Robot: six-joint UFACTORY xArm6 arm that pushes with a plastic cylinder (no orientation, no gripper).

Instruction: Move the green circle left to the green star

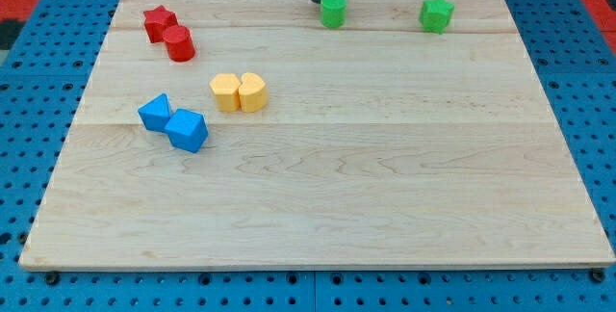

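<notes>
The green circle (333,11) stands near the top edge of the wooden board, at the view's top middle. The green star (436,14) stands to its right, about a hundred pixels away, also near the top edge. My tip (317,0) is the lower end of the dark rod coming down from the view's top. It sits just left of the green circle and slightly above it, touching or almost touching its upper left side.
A red star (158,22) and a red cylinder (179,43) stand together at the top left. Two yellow blocks (239,91) touch at left of centre. Two blue blocks (173,123) lie below left. The wooden board (385,177) lies on a blue pegboard.
</notes>
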